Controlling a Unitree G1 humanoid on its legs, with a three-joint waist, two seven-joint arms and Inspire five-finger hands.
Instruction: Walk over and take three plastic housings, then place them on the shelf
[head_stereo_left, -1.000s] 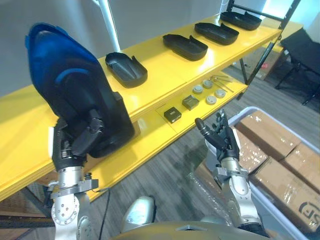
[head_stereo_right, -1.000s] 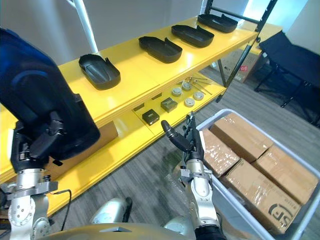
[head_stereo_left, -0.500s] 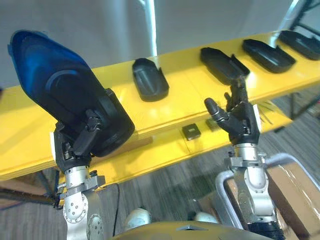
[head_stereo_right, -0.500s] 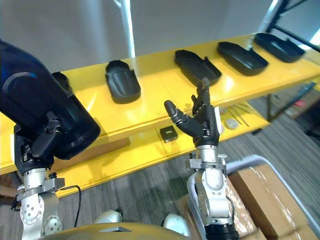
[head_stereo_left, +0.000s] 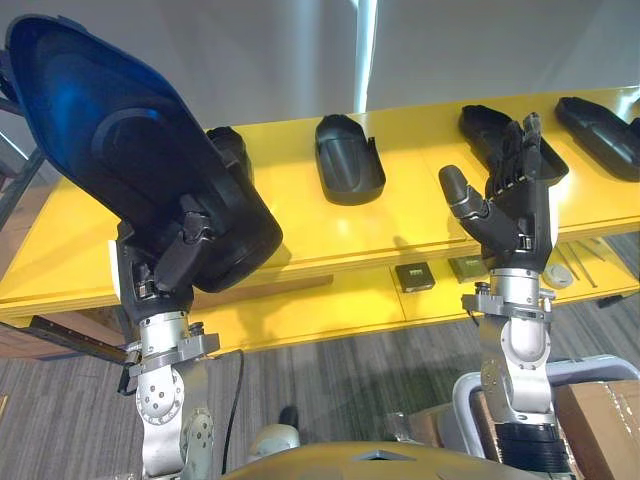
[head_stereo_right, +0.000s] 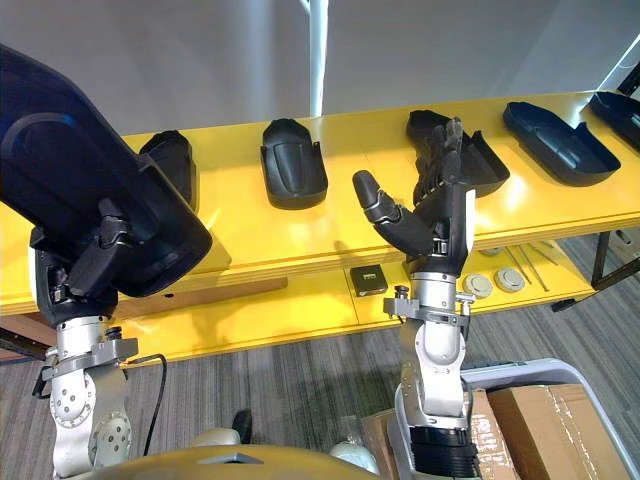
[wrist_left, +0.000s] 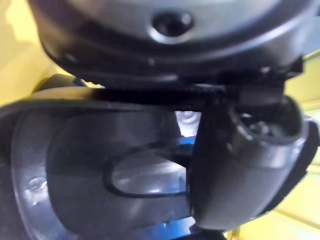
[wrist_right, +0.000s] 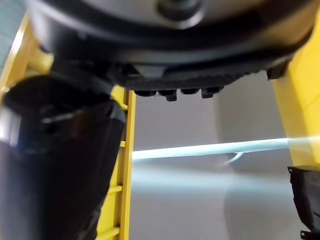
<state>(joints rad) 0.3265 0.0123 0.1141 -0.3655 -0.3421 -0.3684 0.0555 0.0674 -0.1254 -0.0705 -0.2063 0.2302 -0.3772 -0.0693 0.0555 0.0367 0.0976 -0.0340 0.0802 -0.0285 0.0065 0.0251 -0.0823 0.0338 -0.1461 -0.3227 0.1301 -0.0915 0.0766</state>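
Note:
A large black plastic housing (head_stereo_left: 130, 170) is held up at the left, hollow side toward me, with my left hand (head_stereo_left: 165, 265) shut on its lower end. In the left wrist view the thumb (wrist_left: 240, 165) presses on the housing's inner wall (wrist_left: 100, 165). Several more black housings lie in a row on the yellow shelf's top (head_stereo_left: 420, 225): one (head_stereo_left: 348, 170) at the middle, another (head_stereo_right: 555, 130) further right, one (head_stereo_right: 170, 160) partly hidden behind the held one. My right hand (head_stereo_right: 435, 220) is raised in front of the shelf, open and holding nothing.
On the lower shelf board (head_stereo_right: 300, 310) sit a small black box (head_stereo_right: 368, 279) and round discs (head_stereo_right: 480, 285). A grey crate with cardboard boxes (head_stereo_right: 540, 420) stands on the floor at the lower right. A white pole (head_stereo_left: 365, 55) rises behind the shelf.
The camera has swung round so the shelf now lies square ahead. My right hand has risen in front of the shelf. The left hand keeps its hold on the housing.

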